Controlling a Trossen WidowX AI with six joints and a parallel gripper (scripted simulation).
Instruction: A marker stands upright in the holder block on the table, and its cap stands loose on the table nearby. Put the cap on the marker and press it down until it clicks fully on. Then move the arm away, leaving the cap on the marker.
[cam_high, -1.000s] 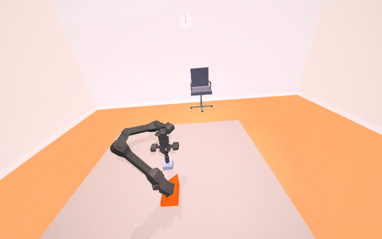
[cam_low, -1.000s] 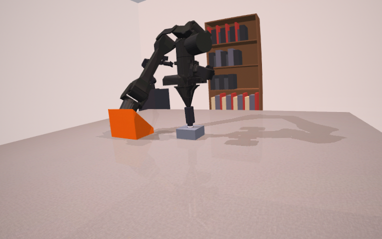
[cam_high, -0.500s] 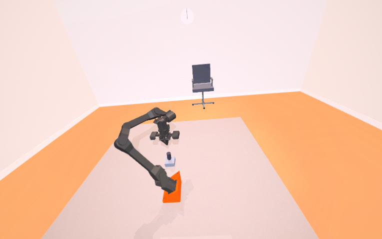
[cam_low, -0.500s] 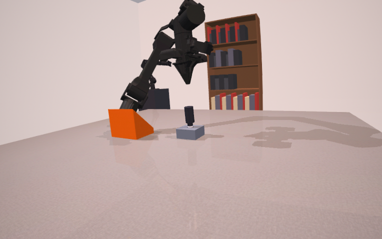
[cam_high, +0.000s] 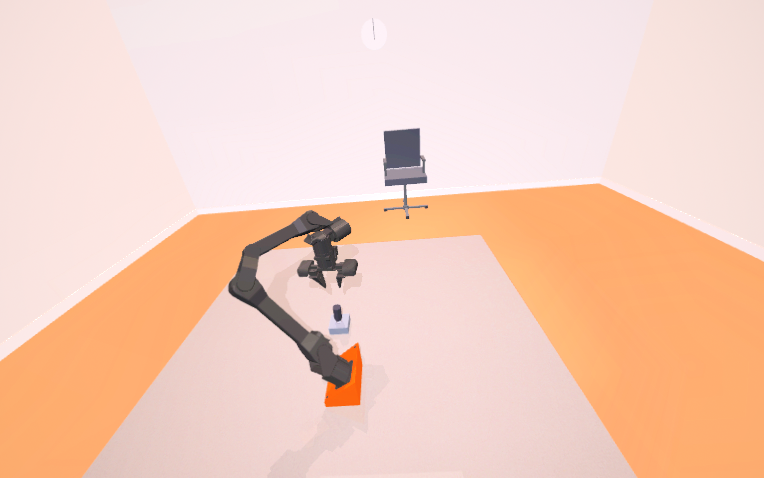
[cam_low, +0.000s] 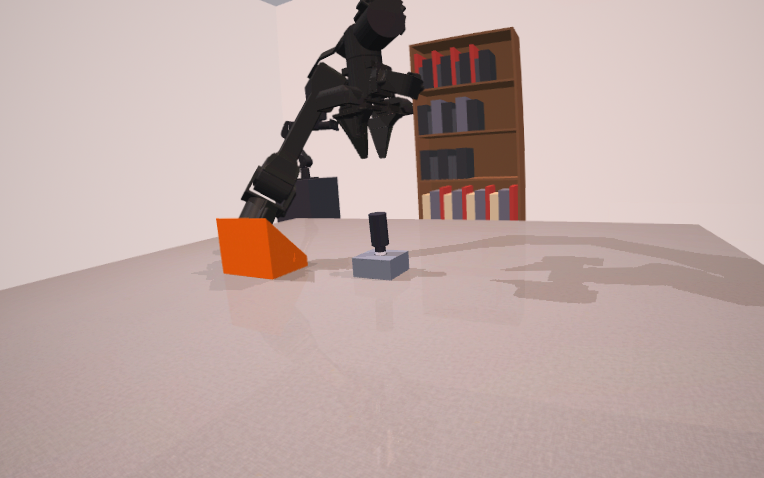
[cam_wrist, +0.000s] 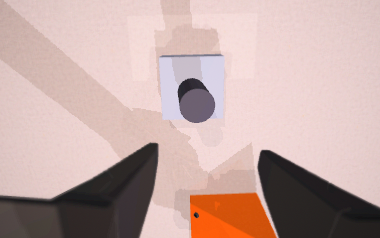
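Two dark fingers of the gripper (cam_high: 332, 285) (cam_low: 373, 157) (cam_wrist: 209, 151) stand well apart with nothing between them, above the holder block (cam_high: 339, 330) (cam_low: 380, 266) (cam_wrist: 168, 107). We see the dark cap (cam_high: 336, 311) (cam_low: 378, 228) (cam_wrist: 197, 105) on the marker (cam_low: 380, 253), over the block. Only the exterior view gives us the pale ring at the marker's foot and the slight lean of the cap; the wrist view looks down on the cap's round top instead. From the top view we get an office chair (cam_high: 402, 149) and a round wall clock (cam_high: 366, 34), while the exterior view alone offers us a brown bookshelf (cam_low: 521, 140). All three views show us the orange base (cam_high: 350, 397) (cam_low: 245, 248) (cam_wrist: 227, 220), though the wrist view cuts it off at its lower edge. The upper part of the arm (cam_high: 281, 321) (cam_low: 298, 135) runs out of the exterior frame at the top. Most of the marker is hidden from us by cap and block, and we cannot tell whether the cap is fully clicked on.
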